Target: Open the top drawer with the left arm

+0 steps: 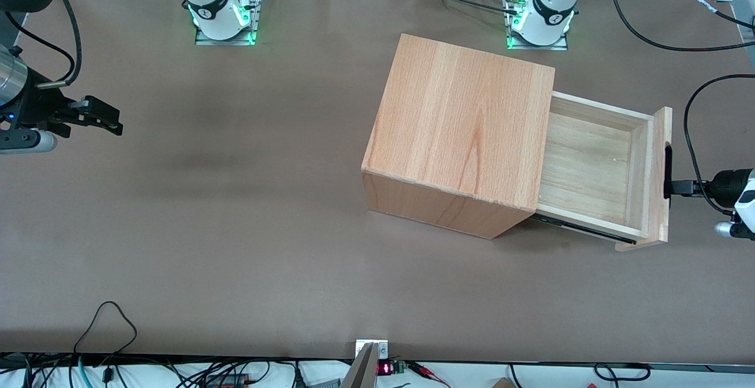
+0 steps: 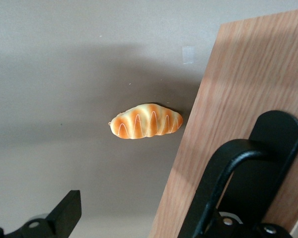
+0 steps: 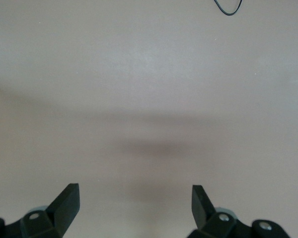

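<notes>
The top drawer stands well out of the cabinet; rigid, light wood; take hold at the black handle; the gripper fingers sit spread, one hooked inside it.

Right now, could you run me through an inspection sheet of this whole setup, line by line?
Surface: brown table, bare over most of its area.
Job's things: drawer pulled well out of the cabinet; its tray looks empty. Black handle on the front panel.
Clutter: a bread roll lies on the table near the drawer front, seen only by the left wrist camera.
Grippers: gripper of the left arm is at the handle, one finger hooked at it, the other clear of the panel.
Cables: black cables loop near the arm bases and along the edge nearest the front camera.
Surroundings: two arm bases lit green.
</notes>
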Controlling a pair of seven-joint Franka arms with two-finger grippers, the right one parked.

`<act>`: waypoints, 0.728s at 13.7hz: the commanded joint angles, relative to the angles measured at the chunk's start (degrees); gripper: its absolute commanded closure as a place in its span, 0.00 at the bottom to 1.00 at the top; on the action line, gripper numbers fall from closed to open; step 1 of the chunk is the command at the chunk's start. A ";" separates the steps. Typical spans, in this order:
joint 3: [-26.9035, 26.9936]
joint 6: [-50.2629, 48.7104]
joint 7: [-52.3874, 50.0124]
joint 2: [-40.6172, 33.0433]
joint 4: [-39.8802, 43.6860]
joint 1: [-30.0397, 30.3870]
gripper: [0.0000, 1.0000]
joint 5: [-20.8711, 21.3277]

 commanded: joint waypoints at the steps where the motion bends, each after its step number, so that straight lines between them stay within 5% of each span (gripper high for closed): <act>1: 0.11 2.55 -1.67 3.52 3.67 0.33 0.00 -1.67; 10: -1.11 -1.84 1.85 2.29 5.25 -0.20 0.00 -1.68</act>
